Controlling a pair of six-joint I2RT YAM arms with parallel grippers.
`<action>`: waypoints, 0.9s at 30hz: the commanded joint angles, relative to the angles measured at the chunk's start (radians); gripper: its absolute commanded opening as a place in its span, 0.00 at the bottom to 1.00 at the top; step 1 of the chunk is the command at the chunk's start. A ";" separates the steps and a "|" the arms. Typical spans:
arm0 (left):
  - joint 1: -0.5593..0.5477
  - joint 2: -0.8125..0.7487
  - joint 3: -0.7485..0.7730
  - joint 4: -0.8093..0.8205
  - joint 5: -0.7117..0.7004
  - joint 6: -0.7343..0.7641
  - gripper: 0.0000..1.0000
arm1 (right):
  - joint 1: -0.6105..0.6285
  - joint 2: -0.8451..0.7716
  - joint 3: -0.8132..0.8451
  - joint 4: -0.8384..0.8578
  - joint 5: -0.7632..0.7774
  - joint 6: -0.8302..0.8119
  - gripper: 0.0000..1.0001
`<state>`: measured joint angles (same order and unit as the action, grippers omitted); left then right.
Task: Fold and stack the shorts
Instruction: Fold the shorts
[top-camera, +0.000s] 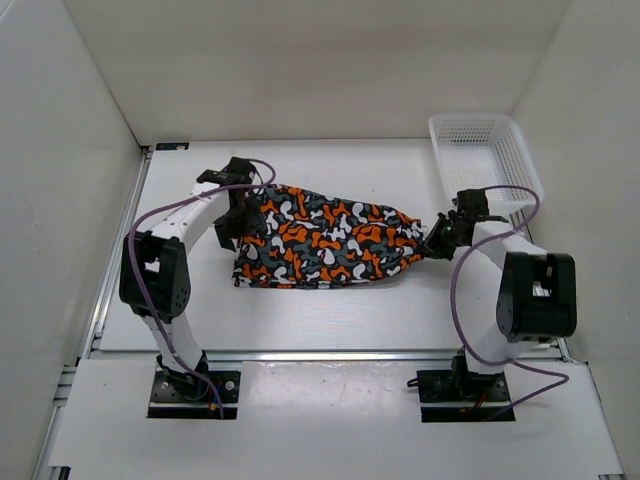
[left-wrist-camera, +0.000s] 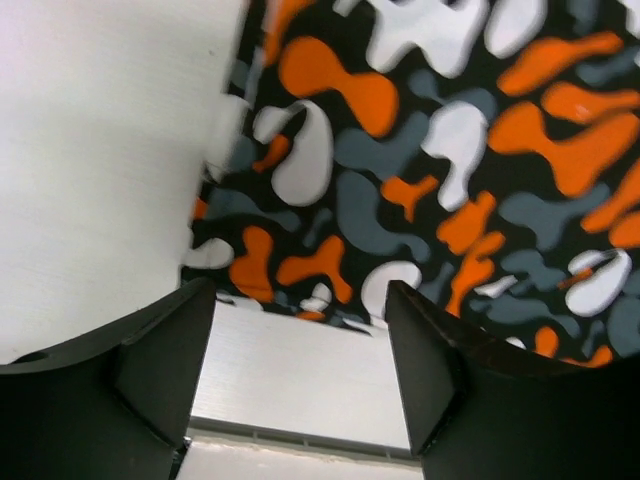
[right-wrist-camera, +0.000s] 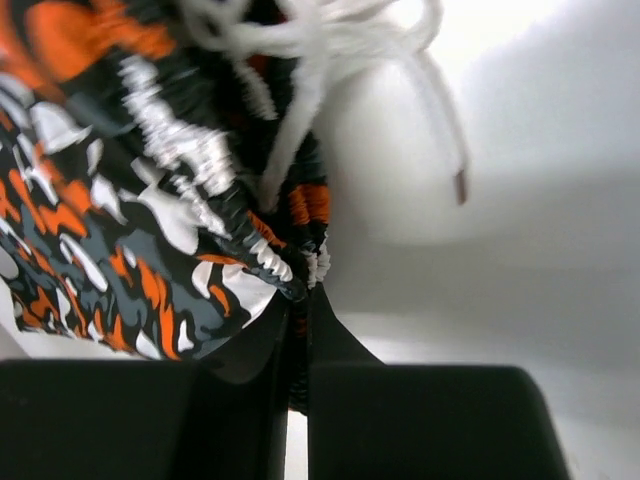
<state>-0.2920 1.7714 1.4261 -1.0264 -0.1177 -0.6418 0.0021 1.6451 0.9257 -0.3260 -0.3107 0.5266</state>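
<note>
Shorts (top-camera: 325, 240) lie across mid-frame on the white table (top-camera: 300, 315) in the top view, wide end at left, tapering to a bunched point at right. Right gripper (top-camera: 432, 245) is on that bunched point, jaws clamped on the fabric. Left gripper (top-camera: 238, 222) sits over the wide left end, jaws spread, gripping nothing. White mesh basket (top-camera: 447, 165) is in the upper right, apart from the shorts; the right arm's wrist stands between the two. A purple cable (top-camera: 160, 215) loops along the left arm, another runs off the right one. White walls box the table in on three sides. The left wrist view shows what the arm hides from the top view: both fingers (left-wrist-camera: 165, 370) wide apart with bare table between them, and the shorts (left-wrist-camera: 430, 180) filling the upper right of the frame, their edge just past the tips and not between the pads. The right wrist view gives the grip detail: gripper (right-wrist-camera: 298, 345) closed tight with the gathered waistband edge of the shorts (right-wrist-camera: 120, 220) pinched at the tips. It also shows a white drawstring (right-wrist-camera: 300, 60) bunched at the top of the frame, one loose end trailing to the right. The drawstring is too small to make out from the top.
</note>
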 joint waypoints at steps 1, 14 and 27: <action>0.046 0.029 0.027 0.031 -0.017 0.018 0.78 | -0.010 -0.135 -0.005 -0.145 0.059 -0.051 0.00; 0.100 0.252 0.089 0.112 0.085 0.016 0.10 | -0.010 -0.332 -0.005 -0.292 0.148 -0.097 0.00; -0.137 -0.036 -0.395 0.192 0.138 -0.226 0.10 | -0.010 -0.398 0.007 -0.329 0.225 -0.088 0.00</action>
<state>-0.3767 1.8088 1.1286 -0.8318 0.0002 -0.7822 -0.0006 1.2854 0.9180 -0.6304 -0.1165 0.4553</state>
